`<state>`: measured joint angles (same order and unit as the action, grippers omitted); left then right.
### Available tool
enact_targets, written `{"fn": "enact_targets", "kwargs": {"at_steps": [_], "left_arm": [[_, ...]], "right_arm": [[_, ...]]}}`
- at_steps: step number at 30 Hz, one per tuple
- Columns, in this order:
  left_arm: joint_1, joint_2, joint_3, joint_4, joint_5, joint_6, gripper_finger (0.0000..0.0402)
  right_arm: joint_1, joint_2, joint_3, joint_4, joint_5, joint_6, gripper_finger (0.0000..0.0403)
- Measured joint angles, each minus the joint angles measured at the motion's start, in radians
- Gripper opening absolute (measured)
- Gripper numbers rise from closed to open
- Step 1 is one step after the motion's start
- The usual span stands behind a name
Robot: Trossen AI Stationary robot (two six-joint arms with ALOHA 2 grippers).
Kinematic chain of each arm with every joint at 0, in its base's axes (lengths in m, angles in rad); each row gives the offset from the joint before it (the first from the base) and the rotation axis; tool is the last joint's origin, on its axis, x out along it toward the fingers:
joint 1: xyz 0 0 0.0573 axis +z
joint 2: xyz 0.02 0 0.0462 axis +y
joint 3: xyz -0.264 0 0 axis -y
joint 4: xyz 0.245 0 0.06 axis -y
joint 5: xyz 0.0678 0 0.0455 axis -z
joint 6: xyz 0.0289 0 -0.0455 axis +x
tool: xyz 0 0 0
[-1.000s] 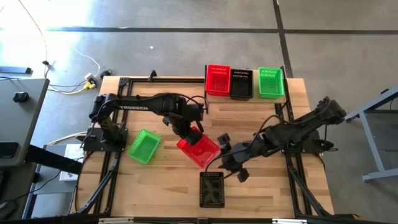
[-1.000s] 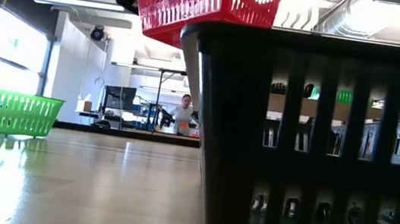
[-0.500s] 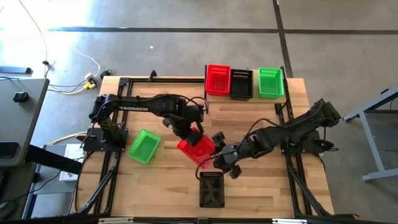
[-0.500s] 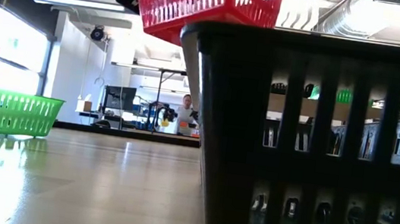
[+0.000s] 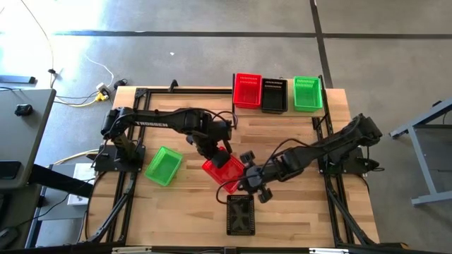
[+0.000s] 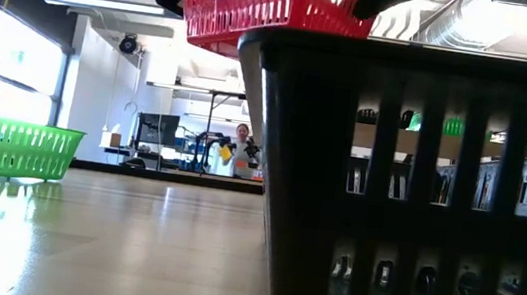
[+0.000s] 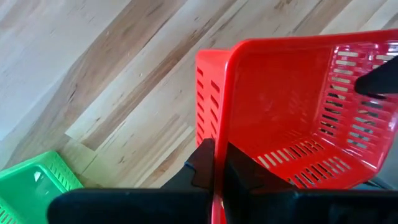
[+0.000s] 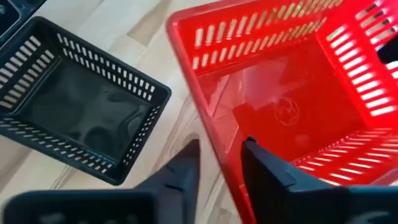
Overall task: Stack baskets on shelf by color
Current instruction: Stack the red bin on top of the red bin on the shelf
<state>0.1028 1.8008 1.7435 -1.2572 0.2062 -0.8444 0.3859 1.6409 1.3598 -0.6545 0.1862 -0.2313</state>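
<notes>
Moved: right gripper (image 5: 248,180) has come in to the red basket (image 5: 224,170), middle of the frame.
Table (image 5: 191,212): wood planks.
Shelf (image 5: 279,106): upper right, three baskets on it.
Red basket: lifted, tilted.
Left gripper (image 5: 214,149): pinches its rim.
Right gripper: fingers apart around the other rim.

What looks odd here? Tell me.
The red basket hangs tilted above the table, its rim pinched by the left tool while the right tool straddles its opposite rim, open. Nothing is spilled or damaged.
</notes>
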Motion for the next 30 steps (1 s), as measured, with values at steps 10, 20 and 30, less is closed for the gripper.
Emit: {"fn": "enact_targets", "kwargs": {"at_steps": [10, 20, 30], "left_arm": [[0.0, 0.0, 0.0, 0.037, -0.012, 0.044, 0.0017], [0.001, 0.0, 0.0, 0.061, -0.068, 0.105, 0.009], [0.023, 0.0, 0.0, 0.051, -0.036, 0.249, 0.0161]], "right_arm": [[0.001, 0.004, 0.0, -0.003, 0.001, 0.059, 0.0011], [0.0, 0.004, 0.0, 0.0, -0.008, 0.157, 0.0001], [0.0, 0.004, 0.0, -0.007, -0.034, 0.339, 0.0]]}}
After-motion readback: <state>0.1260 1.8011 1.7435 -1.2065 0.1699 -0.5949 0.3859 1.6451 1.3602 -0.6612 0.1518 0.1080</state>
